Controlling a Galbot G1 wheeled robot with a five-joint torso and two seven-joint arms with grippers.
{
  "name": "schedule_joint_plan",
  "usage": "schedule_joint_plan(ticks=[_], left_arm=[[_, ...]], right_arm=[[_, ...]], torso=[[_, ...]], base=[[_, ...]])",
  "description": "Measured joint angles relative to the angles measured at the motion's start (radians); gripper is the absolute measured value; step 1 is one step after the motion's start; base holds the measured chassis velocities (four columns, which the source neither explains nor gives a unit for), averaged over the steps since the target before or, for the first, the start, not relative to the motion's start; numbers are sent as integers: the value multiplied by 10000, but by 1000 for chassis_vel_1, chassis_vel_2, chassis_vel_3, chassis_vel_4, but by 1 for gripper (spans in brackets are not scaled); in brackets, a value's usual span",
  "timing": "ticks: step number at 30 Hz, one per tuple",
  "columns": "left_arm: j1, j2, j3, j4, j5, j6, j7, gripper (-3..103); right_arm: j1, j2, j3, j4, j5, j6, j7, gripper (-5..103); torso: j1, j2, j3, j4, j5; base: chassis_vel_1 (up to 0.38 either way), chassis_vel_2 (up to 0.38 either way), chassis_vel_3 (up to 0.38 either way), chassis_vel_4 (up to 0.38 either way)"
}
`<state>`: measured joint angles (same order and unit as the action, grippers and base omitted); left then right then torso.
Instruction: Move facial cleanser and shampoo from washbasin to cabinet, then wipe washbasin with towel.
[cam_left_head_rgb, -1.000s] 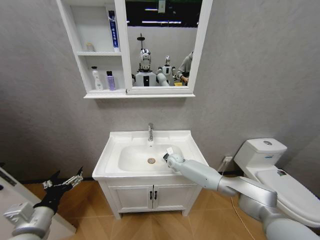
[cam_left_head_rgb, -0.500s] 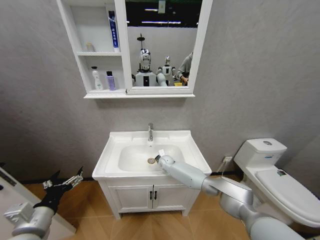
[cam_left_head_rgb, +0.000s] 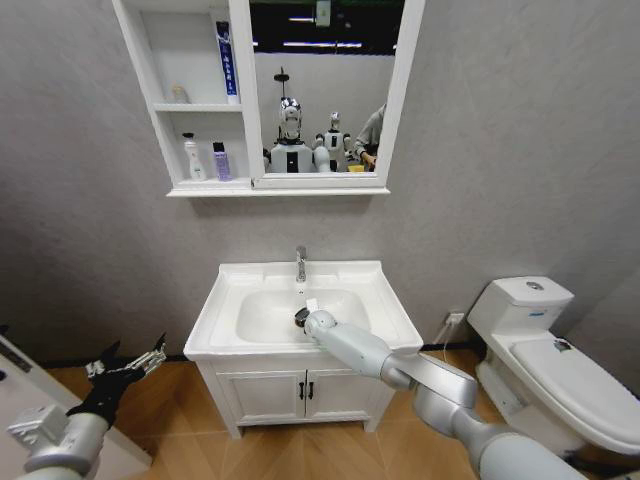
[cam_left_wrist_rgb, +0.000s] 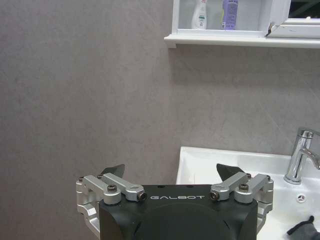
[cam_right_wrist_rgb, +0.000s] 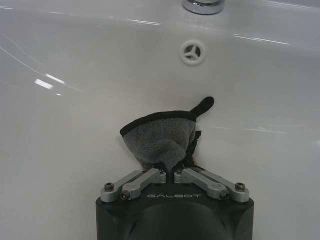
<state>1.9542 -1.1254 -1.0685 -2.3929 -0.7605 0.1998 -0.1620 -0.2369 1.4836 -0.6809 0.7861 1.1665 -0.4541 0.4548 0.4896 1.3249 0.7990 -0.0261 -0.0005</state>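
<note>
— Starting with the biggest things, what hangs on the grey wall?

— The white wall-hung cabinet with three narrow open shelves and a large mirror panel (cam_left_head_rgb: 196, 187). On its lowest shelf a white bottle (cam_left_head_rgb: 193, 160) and a small purple bottle (cam_left_head_rgb: 221, 161) stand side by side; a tall blue-and-white tube (cam_left_head_rgb: 228, 62) stands on the top shelf against the mirror frame.

— And below it?

— The white rectangular ceramic washbasin with an oval bowl (cam_left_head_rgb: 375, 290), its chrome tap (cam_left_head_rgb: 300, 264) at the back edge, sits on a low white two-door cupboard with black handles (cam_left_head_rgb: 262, 395). A white toilet (cam_left_head_rgb: 545, 350) stands to the robot's right.

— Where are the arms?

— The right arm reaches over the front rim into the bowl. Its right tool (cam_right_wrist_rgb: 171, 167) is clenched on the small dark grey folded towel (cam_right_wrist_rgb: 159, 137), which is bunched between the fingers and lies against the white bowl floor, near the middle of the bowl. The round white overflow hole (cam_right_wrist_rgb: 192, 51) lies in the bowl wall beyond it, under the base of the tap.

— And the other one?

— The left tool (cam_left_wrist_rgb: 170, 172) hangs low to the robot's left, beside the cupboard and well apart from the washbasin, its fingers spread and holding nothing. From its wrist camera the towel's dark corner shows in the bowl.
</note>
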Motion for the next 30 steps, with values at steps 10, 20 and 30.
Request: schedule_joint_plan(ticks=[10, 20, 30], left_arm=[[0, 0, 0, 0, 0, 0, 0, 100], [0, 0, 0, 0, 0, 0, 0, 100], [-1, 0, 0, 0, 0, 0, -1, 100]], right_arm=[[-78, 355, 49, 347, 9, 808, -878, 2], [-127, 332, 210, 41, -355, 322, -193, 2], [-39, -1349, 59, 1920, -1093, -897, 1775, 2]], torso=[[1, -1, 0, 3, 2], [1, -1, 0, 2, 3], [0, -1, -1, -2, 2]], base=[[0, 0, 0, 0], [0, 0, 0, 0], [0, 0, 0, 0]])
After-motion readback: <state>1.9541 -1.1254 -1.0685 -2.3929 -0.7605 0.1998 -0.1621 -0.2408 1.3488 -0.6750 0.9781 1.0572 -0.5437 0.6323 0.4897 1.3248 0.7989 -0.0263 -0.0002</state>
